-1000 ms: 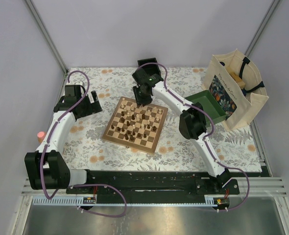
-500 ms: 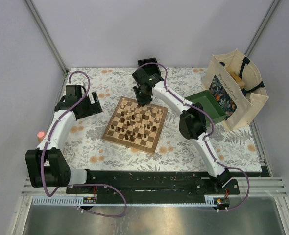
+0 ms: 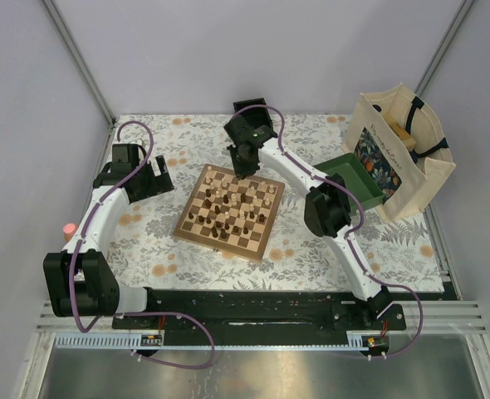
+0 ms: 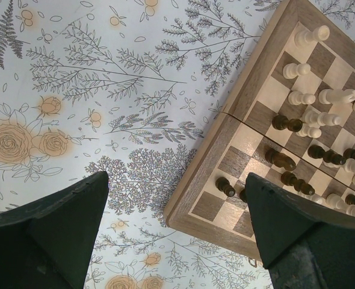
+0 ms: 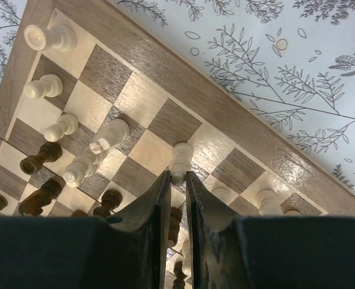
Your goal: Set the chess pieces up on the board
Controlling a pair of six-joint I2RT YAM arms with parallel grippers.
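A small pink object (image 3: 66, 229) is seen at the left edge of the tabletop (image 3: 145, 241), which is covered by a floral print.

The left pincer (image 3: 143, 179) is held over the far left part of the tabletop, to the left of the board (image 3: 193, 200) and apart from it. In the left wrist view this pincer (image 4: 176, 180) is released: its fingers (image 4: 63, 229) are spread wide and nothing is held between them.

The board is located at the middle of the tabletop, turned askew to the tabletop's edges. The chess pieces (image 3: 232, 208) are found on the board, cream and dark ones mixed together across its middle squares. A few cream ones are placed along its far edge.

The right pincer (image 3: 243, 169) is positioned over the middle of the board's far edge. In the right wrist view this pincer (image 5: 177, 174) is clenched on a cream piece (image 5: 180, 155) near the board's border (image 5: 225, 114); the two fingertips (image 5: 164, 180) are set close against the piece's sides.

A green tray (image 3: 353, 179) is placed near the right edge of the tabletop. A cloth bag (image 3: 403, 150) is stood upright just beside the tray, at the far right corner.
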